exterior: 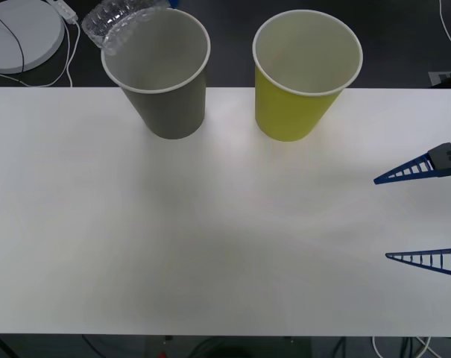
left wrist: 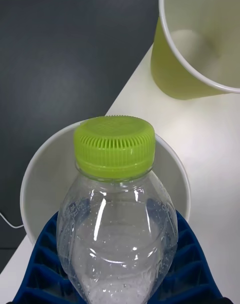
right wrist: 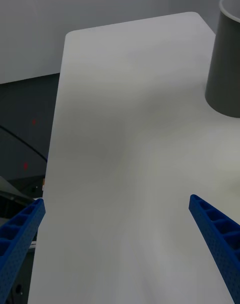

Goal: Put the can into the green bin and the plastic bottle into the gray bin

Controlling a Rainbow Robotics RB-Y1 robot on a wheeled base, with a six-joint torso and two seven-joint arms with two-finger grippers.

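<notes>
- The gray bin stands upright on the white surface, toward its far edge; I'll place everything else from it.
- The green bin stands upright just beside the gray bin, on the robot's right of it, the two cups apart and not touching. Its white inside shows from above.
- The plastic bottle hangs directly over the gray bin's open mouth, cap end pointing up, away from the cup's pale inside. From the front, the bottle's clear ribbed body juts out past the gray bin's far-left rim.
- Its lime-green screw cap sits inside the circle of the gray bin's white rim as seen from the left wrist; it has not dropped below the rim.
- The left pincer is clamped around the bottle's body, its blue ribbed fingers hugging both sides of the clear plastic above the gray bin.
- The right pincer hovers high over the surface well to the robot's right of the gray bin, beyond the green bin and nearer the robot. Its two blue fingers are spread wide with nothing between them.
- A round white device with a cable lies on the dark floor beyond the surface, off to the left of the gray bin.
</notes>
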